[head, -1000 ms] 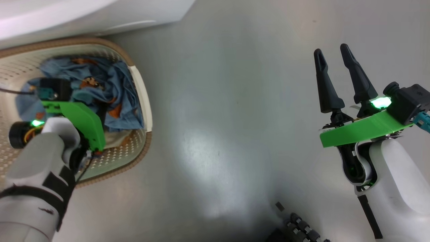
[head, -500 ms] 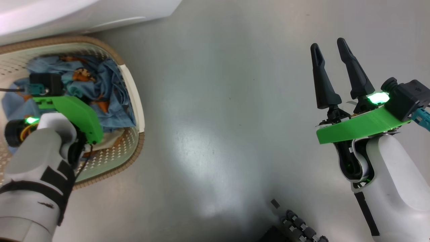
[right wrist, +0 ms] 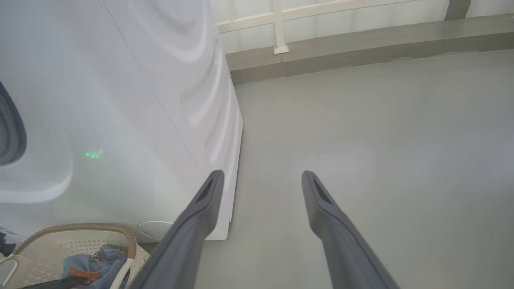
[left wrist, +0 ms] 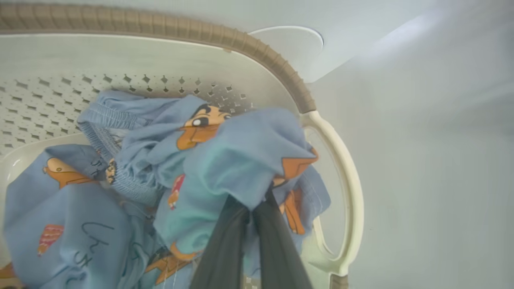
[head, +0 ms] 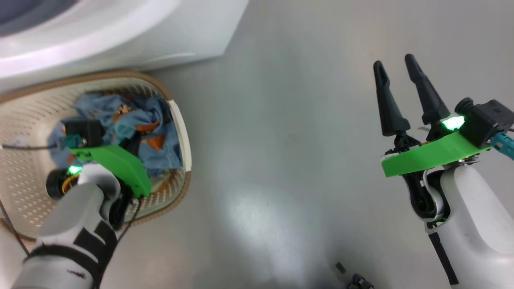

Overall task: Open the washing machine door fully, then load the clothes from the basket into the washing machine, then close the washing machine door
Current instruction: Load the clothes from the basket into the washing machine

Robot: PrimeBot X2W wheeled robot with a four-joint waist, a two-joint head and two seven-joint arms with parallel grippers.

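Found left fingers pressed flat together in the left wrist view, pinching a raised fold of the blue clothes. Judged the bite shallow, close to the fold's edge. Saw the rest of the pile lying loose in the basket, bunched toward the handle. Lift slowly and straight up until clear of the rim. Watch for a second piece riding along, and for a snag on the handle slot tipping the basket. Re-grip deeper at the first sign of slipping.

Head view: located the basket on the floor, right at the foot of the washer, with the left arm reaching down into it. Noted right fingers spread wide, holding nothing, hanging over bare floor well apart from the basket. Keep that arm out of the lift path, or bring it in only to gather hanging cloth.

Right wrist view: saw the washer's white front and corner, the basket low at left just beside it, and a dark curved edge at far left. Could not tell the door's position. Confirm a free opening before swinging the load across. Carry low, take the short way, release deep inside the washer.
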